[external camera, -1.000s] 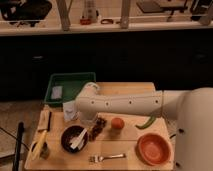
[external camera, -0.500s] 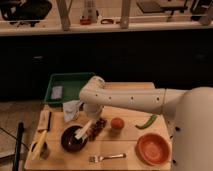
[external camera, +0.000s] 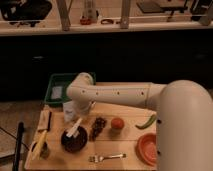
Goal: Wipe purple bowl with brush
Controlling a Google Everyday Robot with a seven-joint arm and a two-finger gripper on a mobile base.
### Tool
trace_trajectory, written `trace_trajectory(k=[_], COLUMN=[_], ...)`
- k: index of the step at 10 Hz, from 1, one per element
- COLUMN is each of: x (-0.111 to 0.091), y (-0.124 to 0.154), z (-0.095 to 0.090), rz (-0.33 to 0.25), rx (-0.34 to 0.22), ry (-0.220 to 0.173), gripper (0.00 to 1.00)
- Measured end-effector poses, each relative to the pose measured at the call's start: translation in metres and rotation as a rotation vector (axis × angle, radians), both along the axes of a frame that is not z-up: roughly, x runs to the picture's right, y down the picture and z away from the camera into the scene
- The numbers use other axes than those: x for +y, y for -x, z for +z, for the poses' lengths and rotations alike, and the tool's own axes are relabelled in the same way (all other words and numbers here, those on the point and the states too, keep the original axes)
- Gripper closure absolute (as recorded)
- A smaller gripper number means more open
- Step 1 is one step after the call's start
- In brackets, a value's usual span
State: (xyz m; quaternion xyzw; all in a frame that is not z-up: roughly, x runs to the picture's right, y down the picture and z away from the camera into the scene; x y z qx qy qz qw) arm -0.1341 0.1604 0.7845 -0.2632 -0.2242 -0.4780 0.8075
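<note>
My feed's dim and warm-toned; wooden table (external camera: 126, 141) up front; dark panels (external camera: 125, 57) behind it; pale counter ledge (external camera: 100, 27) above those; grey floor (external camera: 15, 112) off left.

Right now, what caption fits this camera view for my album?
The gripper sits just above the purple bowl, the brush leaning into it.

The bowl (external camera: 74, 141) sits front-left on the table (external camera: 129, 141), with the brush (external camera: 74, 129) angled into it. The gripper (external camera: 76, 118) is just behind. Fork (external camera: 107, 157) lies to the right, second bowl (external camera: 149, 149) far right — tray (external camera: 59, 90) behind.
</note>
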Motion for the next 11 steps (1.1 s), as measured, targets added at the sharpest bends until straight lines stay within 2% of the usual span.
trace_trajectory(k=[3, 6, 9, 10, 11], x=[0.025, 0.038, 0.039, 0.033, 0.019], y=[0.01, -0.019, -0.055, -0.057, -0.055], z=[-0.017, -0.024, -0.019, -0.015, -0.003], rz=[-0.052, -0.024, 0.019, 0.026, 0.03], rx=[-0.05, -0.028, 0.039, 0.047, 0.061], ry=[0.025, 0.045, 0.049, 0.042, 0.022], gripper=[1.0, 1.0, 1.0, 1.0, 1.0])
